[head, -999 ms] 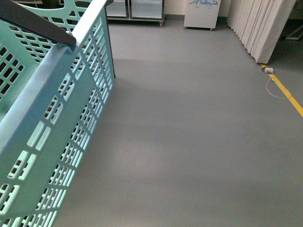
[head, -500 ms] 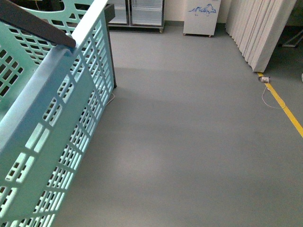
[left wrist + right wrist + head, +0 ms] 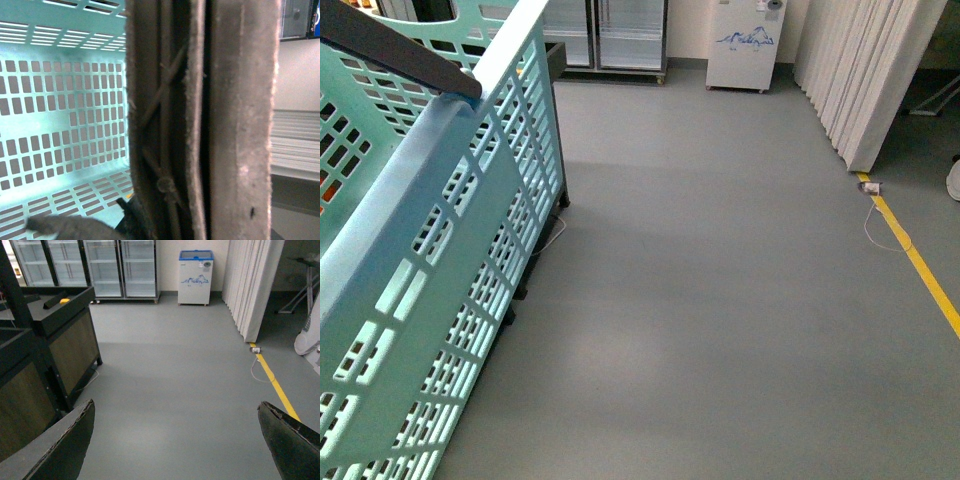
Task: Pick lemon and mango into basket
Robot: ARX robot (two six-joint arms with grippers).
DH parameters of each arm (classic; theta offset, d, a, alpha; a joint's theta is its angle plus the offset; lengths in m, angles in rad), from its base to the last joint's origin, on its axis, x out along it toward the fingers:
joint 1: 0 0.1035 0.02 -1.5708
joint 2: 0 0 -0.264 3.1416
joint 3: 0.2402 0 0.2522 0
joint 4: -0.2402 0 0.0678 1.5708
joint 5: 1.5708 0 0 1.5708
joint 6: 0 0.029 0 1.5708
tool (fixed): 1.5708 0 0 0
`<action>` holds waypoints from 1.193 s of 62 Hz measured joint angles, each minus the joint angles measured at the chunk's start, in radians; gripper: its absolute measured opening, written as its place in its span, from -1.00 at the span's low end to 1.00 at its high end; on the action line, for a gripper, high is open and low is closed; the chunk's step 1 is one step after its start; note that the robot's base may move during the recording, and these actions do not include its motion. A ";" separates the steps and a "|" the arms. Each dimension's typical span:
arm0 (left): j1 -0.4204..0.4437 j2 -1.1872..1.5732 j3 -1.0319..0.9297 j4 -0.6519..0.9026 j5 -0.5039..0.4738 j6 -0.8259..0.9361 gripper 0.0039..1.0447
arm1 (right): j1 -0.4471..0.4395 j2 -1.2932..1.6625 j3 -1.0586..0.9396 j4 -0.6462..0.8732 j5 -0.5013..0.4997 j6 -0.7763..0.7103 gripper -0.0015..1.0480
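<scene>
Wide apart and empty, the right jaws show as two dark fingers (image 3: 60, 445) at the lower corners of the right wrist view, with only grey floor (image 3: 175, 390) between them. I judge that arm is kept free for picking. The left jaws I cannot read. The left wrist view is filled down the middle by the two brown handles (image 3: 240, 125) of the basket (image 3: 60, 100), pressed close to the lens, and a blurred grey scrap shows low down. That closeness suggests the left arm is carrying the basket by its handles, though the grip itself is hidden. In the front view the basket (image 3: 450, 260) hangs tilted at the left, cut off by the frame. The stretch of turquoise lattice inside that shows holds no fruit. A lemon is not plainly in view: a small yellow speck (image 3: 65, 301) lies on top of the dark bench (image 3: 70, 347), near its far edge, and may be one, but it is too small to tell. Orange patches (image 3: 326, 187) glimpsed through the basket slots could be mango, but I cannot be sure.
</scene>
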 joint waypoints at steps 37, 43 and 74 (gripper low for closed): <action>-0.006 -0.001 0.000 0.000 -0.001 -0.004 -0.73 | 0.000 0.000 0.000 0.000 0.003 0.000 0.83; -0.005 0.001 0.000 0.000 -0.003 0.000 -0.73 | 0.000 0.000 0.000 0.000 0.002 0.000 0.83; -0.005 0.001 0.000 -0.002 0.000 0.000 -0.73 | 0.000 0.000 0.000 0.000 0.000 0.000 0.83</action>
